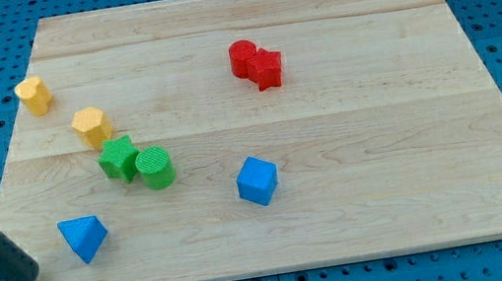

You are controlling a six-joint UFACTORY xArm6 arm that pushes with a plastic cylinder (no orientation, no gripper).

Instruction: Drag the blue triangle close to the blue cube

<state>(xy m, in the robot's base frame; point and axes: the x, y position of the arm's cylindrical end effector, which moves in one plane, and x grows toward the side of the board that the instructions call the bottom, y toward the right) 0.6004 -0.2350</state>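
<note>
- My tip [24, 279] rests on the wooden board [371, 212] near the view's bottom left corner; the arm ends in a plain rod, no jaws to open or close.
- Blue triangle [83, 237] lies just right of the tip, apart from it.
- Yellow blocks [34, 95] and [89, 126] sit above, green star [118, 158] touching green cylinder [155, 168].
- Blue cube [257, 180] stands well right of the triangle.
- Two red blocks [255, 62] touch near the top.

Wooden board [349, 126] — scattered coloured blocks
</note>
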